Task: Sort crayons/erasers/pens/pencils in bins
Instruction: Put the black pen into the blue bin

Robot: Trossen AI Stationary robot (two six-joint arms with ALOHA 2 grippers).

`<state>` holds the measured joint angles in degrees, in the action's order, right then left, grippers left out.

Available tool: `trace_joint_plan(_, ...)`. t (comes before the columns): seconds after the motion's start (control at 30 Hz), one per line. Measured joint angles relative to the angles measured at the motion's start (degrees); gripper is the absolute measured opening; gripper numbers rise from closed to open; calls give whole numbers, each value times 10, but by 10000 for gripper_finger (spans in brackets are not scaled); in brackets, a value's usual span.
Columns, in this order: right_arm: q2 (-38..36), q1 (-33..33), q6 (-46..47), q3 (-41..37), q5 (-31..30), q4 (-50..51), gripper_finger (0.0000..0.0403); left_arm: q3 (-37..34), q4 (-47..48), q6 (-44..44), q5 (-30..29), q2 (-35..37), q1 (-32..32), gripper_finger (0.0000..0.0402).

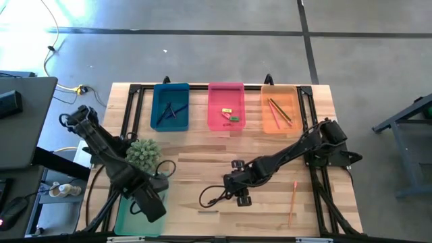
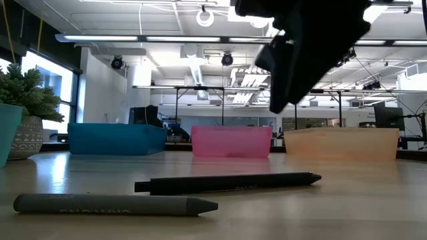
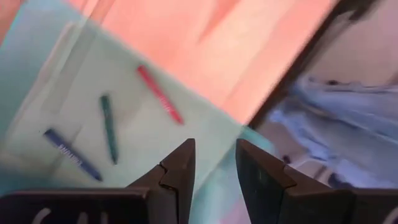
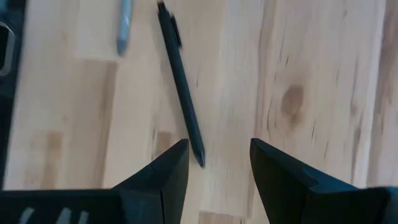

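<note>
- Your right gripper (image 4: 214,165) hangs over the black pen (image 4: 180,81) on the table's middle front, jaws apart and empty, with the pen's tip just ahead of the gap.
- Risk: the pen lies at a slant to the fingers. Close off-axis and you'll likely pinch only the tip and flick or roll it.
- Risk: the grey crayon (image 2: 113,204) lies just beside the pen. A sloppy descent could nudge it or grab both.
- Your left gripper (image 3: 214,171) hovers over the light green bin (image 3: 37,74) at the front left, fingers parted, holding nothing. Three crayons lie in that bin: red (image 3: 160,94), green (image 3: 109,127), blue (image 3: 71,154).
- Risk: the potted plant (image 1: 143,154) sits close to the left arm, so a wide swing could clip it.
- An orange pencil (image 1: 293,196) lies on the table at front right, well apart from the pen.
- Blue bin (image 1: 171,106), pink bin (image 1: 225,106) and orange bin (image 1: 279,108) line the far edge.
- Surface: pale wooden plank table (image 1: 202,162), smooth, so sticks would roll easily. Room: open office, ceiling strip lights, grey floor.
</note>
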<state>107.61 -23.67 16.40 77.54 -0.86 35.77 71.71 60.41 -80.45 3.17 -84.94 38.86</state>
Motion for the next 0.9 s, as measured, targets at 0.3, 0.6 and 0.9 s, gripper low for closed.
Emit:
trace_joint_plan(0.3,27,-8,-36,0,7,4,162,76,-5,53,-104,34,-18,102)
trace_joint_plan(0.6,57,-29,-62,0,2,-4,162,91,-3,87,-157,37,-30,102)
trace_joint_plan(0.9,86,-38,-61,0,-36,-5,153,91,-3,91,-158,37,-33,102)
